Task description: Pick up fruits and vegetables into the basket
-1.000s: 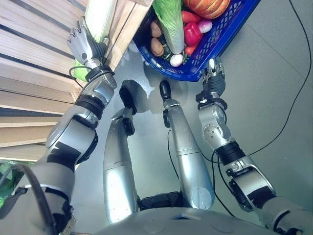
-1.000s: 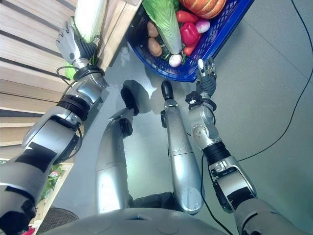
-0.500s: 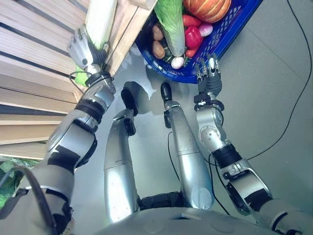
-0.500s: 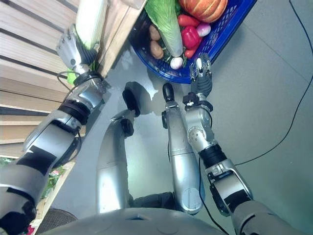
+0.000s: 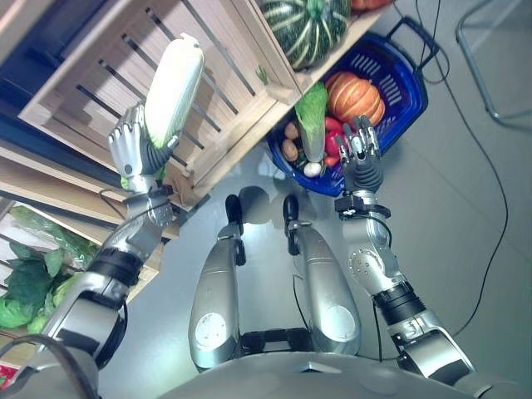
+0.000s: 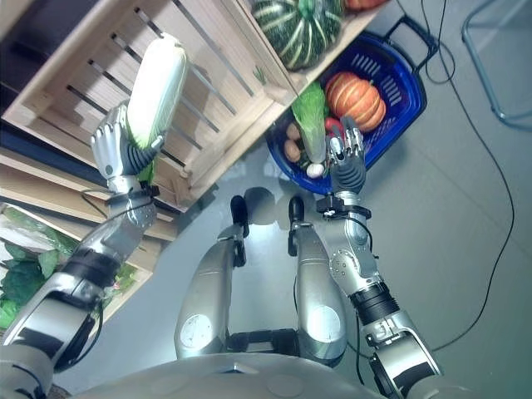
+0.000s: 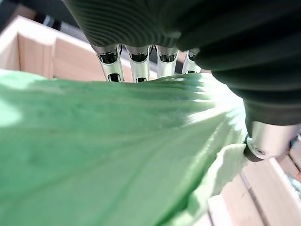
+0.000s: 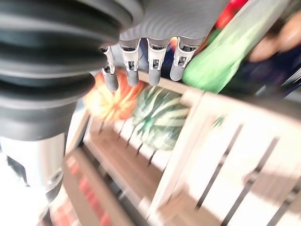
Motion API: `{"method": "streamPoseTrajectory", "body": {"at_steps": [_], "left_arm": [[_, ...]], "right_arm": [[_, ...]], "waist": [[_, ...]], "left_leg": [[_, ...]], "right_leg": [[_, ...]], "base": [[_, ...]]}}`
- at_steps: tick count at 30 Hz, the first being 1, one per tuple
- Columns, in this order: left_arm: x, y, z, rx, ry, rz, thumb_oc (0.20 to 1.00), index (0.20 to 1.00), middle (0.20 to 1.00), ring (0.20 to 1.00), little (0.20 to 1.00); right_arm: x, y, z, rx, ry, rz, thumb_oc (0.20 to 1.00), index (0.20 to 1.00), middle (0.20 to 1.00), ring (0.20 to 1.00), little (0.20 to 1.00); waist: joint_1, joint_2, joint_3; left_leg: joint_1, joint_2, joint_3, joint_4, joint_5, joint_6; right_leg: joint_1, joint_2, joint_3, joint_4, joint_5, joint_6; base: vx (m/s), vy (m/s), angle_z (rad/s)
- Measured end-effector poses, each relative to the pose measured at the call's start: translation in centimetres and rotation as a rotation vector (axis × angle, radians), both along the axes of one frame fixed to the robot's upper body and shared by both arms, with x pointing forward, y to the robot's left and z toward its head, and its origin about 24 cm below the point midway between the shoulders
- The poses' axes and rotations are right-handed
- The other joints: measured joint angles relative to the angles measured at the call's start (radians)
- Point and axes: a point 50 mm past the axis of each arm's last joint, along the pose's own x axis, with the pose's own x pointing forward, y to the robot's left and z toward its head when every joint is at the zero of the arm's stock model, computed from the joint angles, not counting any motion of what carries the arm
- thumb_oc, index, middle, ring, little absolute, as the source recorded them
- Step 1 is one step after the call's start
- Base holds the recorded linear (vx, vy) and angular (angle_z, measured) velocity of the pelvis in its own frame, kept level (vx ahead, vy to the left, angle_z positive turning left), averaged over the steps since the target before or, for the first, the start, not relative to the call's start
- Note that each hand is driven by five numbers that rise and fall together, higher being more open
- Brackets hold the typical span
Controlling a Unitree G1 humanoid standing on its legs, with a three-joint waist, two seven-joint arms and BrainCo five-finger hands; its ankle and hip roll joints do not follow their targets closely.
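A long pale-green cabbage (image 5: 173,93) stands upright in front of a slatted wooden crate (image 5: 224,83), with my left hand (image 5: 129,151) shut round its lower end. In the left wrist view its green leaf (image 7: 108,155) lies against the fingers (image 7: 136,66). The blue basket (image 5: 409,100) sits on the floor to the right and holds an orange pumpkin (image 5: 353,96), a second cabbage (image 5: 312,116), a red pepper, potatoes (image 5: 289,150) and a white onion. My right hand (image 5: 362,158) is raised at the basket's near rim, open and holding nothing, its fingers (image 8: 141,66) straight.
A green striped pumpkin (image 5: 307,29) rests on the shelf above the basket, with an orange one (image 8: 108,101) beside it. Leafy greens (image 5: 21,287) lie on a low shelf at far left. A metal frame (image 5: 490,58) stands on the grey floor at upper right.
The camera has tilted up, so the whole picture has shifted. My right hand has risen from below the basket to its near rim. The left hand still holds the cabbage.
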Motion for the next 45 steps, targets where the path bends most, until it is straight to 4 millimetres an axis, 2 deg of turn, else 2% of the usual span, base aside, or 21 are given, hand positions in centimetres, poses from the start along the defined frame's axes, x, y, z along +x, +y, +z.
{"method": "streamPoseTrajectory", "body": {"at_steps": [4,6,8,10,14,18,26,30,38,45], "left_arm": [[-0.9,-1.2,0.9,-0.034,-0.004,-0.125,0.200,0.200,0.200,0.200,0.200],[-1.1,-2.2,1.2,-0.045,0.015,-0.206,0.200,0.200,0.200,0.200,0.200],[-1.6,-3.3,0.9,-0.070,0.032,-0.288,0.200,0.200,0.200,0.200,0.200],[-1.7,-4.0,0.6,-0.099,0.049,-0.326,0.200,0.200,0.200,0.200,0.200],[-3.0,-5.2,-0.2,-0.149,0.081,-0.434,0.200,0.200,0.200,0.200,0.200],[-3.3,-6.3,-0.2,-0.158,0.109,-0.517,0.200,0.200,0.200,0.200,0.200],[-3.8,-8.9,-0.4,-0.185,0.257,-0.757,0.200,0.200,0.200,0.200,0.200],[-4.0,-9.5,-0.9,-0.201,0.352,-0.840,0.200,0.200,0.200,0.200,0.200],[-4.5,-10.2,-1.6,-0.161,0.516,-0.936,0.200,0.200,0.200,0.200,0.200],[-4.7,-10.6,-2.3,-0.181,0.608,-0.970,0.200,0.200,0.200,0.200,0.200]], "right_arm": [[-0.2,-0.1,1.0,0.001,-0.050,0.021,1.000,1.000,1.000,1.000,1.000],[-0.3,-0.1,1.3,-0.007,-0.064,0.030,1.000,1.000,1.000,1.000,1.000],[-0.5,0.0,0.9,-0.054,-0.052,0.042,1.000,1.000,1.000,1.000,1.000],[-0.5,0.0,0.5,-0.069,-0.030,0.055,1.000,1.000,1.000,1.000,1.000],[-0.8,0.1,-0.6,-0.106,0.006,0.134,1.000,1.000,1.000,1.000,1.000],[-1.1,0.5,-1.6,-0.129,0.044,0.190,1.000,1.000,1.000,1.000,1.000],[-1.3,0.9,-2.6,-0.237,0.081,0.375,1.000,1.000,1.000,1.000,1.000],[-1.3,0.8,-2.8,-0.274,0.076,0.440,1.000,1.000,1.000,1.000,1.000],[-1.5,1.0,-2.8,-0.302,0.054,0.512,1.000,1.000,1.000,1.000,1.000],[-1.8,1.6,-2.8,-0.288,0.038,0.576,1.000,1.000,1.000,1.000,1.000]], "waist": [[0.031,0.023,-0.012],[0.041,0.054,-0.035],[0.055,0.081,-0.114],[0.065,0.099,-0.152],[0.081,0.101,-0.286],[0.080,0.092,-0.361],[0.077,0.073,-0.394],[0.078,0.060,-0.403],[0.076,0.036,-0.422],[0.077,0.035,-0.423]], "left_leg": [[0.097,0.002,-0.022,-0.069,0.013,-0.002],[0.144,0.003,-0.043,-0.097,0.017,0.000],[0.152,0.002,-0.059,-0.121,0.019,0.001],[0.183,0.003,-0.065,-0.140,0.022,0.003],[0.247,0.008,-0.083,-0.194,0.024,0.002],[0.281,0.012,-0.087,-0.223,0.025,0.002],[0.327,0.011,-0.085,-0.247,0.024,0.006],[0.340,0.010,-0.085,-0.247,0.023,0.006],[0.342,0.004,-0.082,-0.247,0.023,0.008],[0.340,0.002,-0.082,-0.247,0.022,0.011]], "right_leg": [[0.098,0.002,-0.023,-0.051,0.000,-0.007],[0.160,0.000,-0.045,-0.086,0.000,-0.006],[0.176,-0.002,-0.058,-0.113,-0.001,-0.003],[0.216,-0.002,-0.073,-0.140,0.000,-0.001],[0.296,0.009,-0.089,-0.222,0.002,0.007],[0.351,0.017,-0.099,-0.286,0.017,0.012],[0.454,0.029,-0.100,-0.426,0.084,0.019],[0.488,0.032,-0.100,-0.472,0.103,0.019],[0.495,0.029,-0.098,-0.485,0.111,0.021],[0.495,0.026,-0.098,-0.486,0.114,0.020]], "base": [[0.11,-0.069,0.17],[0.10,-0.056,0.29],[0.10,-0.043,0.23],[0.09,-0.049,0.18],[0.06,-0.030,0.15],[0.03,0.006,0.05],[0.04,0.041,0.01],[0.02,0.021,0.01],[0.01,0.013,-0.01],[0.00,0.000,0.00]]}}
